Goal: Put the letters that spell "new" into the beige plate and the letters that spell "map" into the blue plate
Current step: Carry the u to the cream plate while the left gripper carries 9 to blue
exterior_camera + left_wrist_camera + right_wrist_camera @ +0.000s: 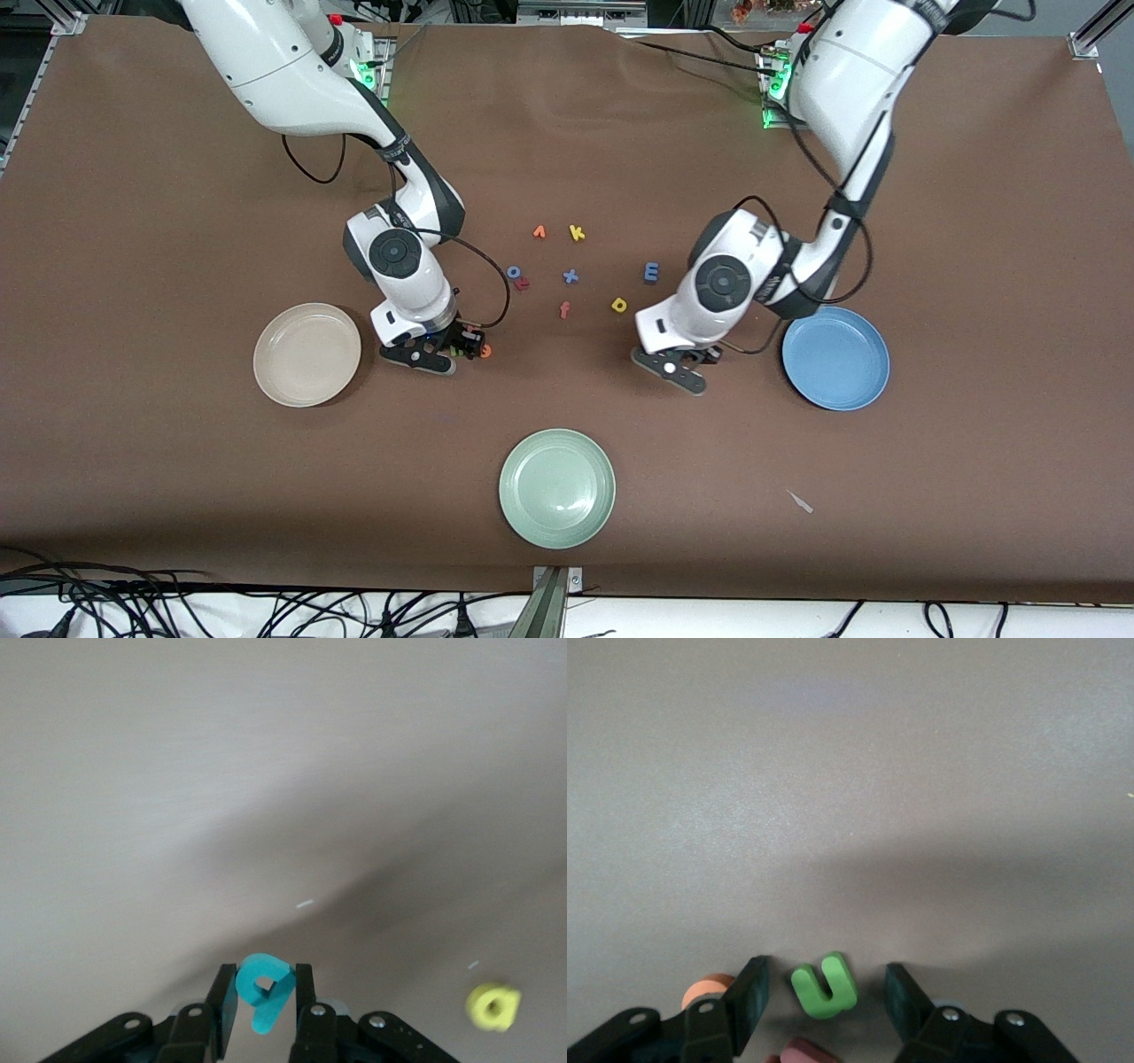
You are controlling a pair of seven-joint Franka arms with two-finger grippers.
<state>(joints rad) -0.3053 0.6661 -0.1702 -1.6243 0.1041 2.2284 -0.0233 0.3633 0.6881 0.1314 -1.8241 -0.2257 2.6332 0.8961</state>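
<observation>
The teal p [264,992] is pinched upright in my left gripper [266,979], which hangs low over the table [687,361] beside the blue plate [835,358]. The yellow a [493,1007] lies close by [619,306], and the light-blue m [651,272] lies just past it. My right gripper [826,973] is down at the table [456,347] next to the beige plate [306,354]. It is open, and its fingers straddle the green n [824,985] without touching it. The orange e [707,989] sits just outside one finger. The pinkish-red w [806,1051] peeks in beside the n.
A pale green plate [556,487] stands near the front edge. Spare letters lie mid-table: an orange v-shape [539,232], a yellow k [577,233], a blue o [513,271] with a small red letter [523,283], a blue x [570,276] and a red-orange f [564,309].
</observation>
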